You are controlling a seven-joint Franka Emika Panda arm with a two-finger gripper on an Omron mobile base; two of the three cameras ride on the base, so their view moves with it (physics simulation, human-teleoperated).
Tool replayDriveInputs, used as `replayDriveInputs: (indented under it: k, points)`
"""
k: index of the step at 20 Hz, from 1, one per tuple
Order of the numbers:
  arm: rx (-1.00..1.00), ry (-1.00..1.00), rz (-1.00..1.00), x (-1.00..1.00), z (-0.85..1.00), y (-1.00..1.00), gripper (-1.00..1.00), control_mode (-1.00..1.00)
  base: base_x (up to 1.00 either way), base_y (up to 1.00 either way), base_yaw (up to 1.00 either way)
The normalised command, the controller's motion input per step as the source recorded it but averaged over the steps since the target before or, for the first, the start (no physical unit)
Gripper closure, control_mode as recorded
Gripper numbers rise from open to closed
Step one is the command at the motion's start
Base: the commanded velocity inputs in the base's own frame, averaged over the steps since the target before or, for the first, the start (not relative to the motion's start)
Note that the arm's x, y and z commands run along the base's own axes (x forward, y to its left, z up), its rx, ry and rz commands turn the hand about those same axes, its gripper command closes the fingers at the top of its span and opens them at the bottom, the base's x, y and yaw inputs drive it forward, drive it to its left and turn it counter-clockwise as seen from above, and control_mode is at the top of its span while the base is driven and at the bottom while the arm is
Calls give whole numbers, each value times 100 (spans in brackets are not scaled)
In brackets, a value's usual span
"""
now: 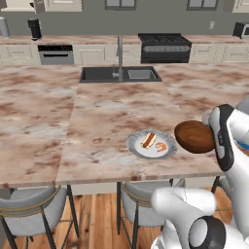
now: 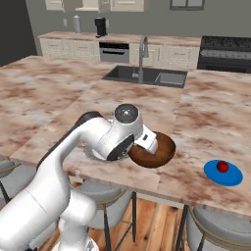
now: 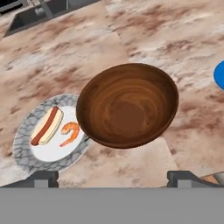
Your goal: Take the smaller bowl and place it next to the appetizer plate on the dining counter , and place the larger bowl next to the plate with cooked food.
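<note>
The larger bowl (image 3: 127, 105) sits upright on the marbled tabletop (image 1: 112, 112), just beside the plate with cooked food (image 3: 50, 133), its rim overlapping the plate's wavy grey edge as seen from the hand view. On that plate lie a hot dog (image 3: 46, 125) and an orange shrimp (image 3: 70, 132). The hand (image 3: 113, 178) hangs above the bowl with its fingers spread wide apart, holding nothing. On the bowl's far side from the plate, well apart, rests the appetizer plate (image 2: 223, 172) with a red piece (image 2: 223, 166) at its centre. Beyond the bowl, a dark sink (image 1: 119, 74) with a faucet (image 1: 119, 54) is set into the tabletop. Grey stools (image 1: 34, 206) stand under the near edge.
</note>
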Motion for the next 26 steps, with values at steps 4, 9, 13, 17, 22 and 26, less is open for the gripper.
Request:
replayDriveInputs:
  k: [4, 9, 13, 17, 22, 26]
  points:
    - [-21, -1, 13, -1, 42, 88, -100, -100, 0, 0, 0]
    - [-11, -8, 13, -29, 42, 31, -100, -100, 0, 0, 0]
    - [-11, 0, 2, -19, 20, 37, -100, -100, 0, 0, 0]
    - [-4, -1, 0, -10, 1, 12, -100, 100, -39, 36, 2]
    - [0, 0, 0, 0, 0, 0, -100, 100, -49, 68, 4]
    - [0, 0, 0, 0, 0, 0, -100, 100, -38, 83, 6]
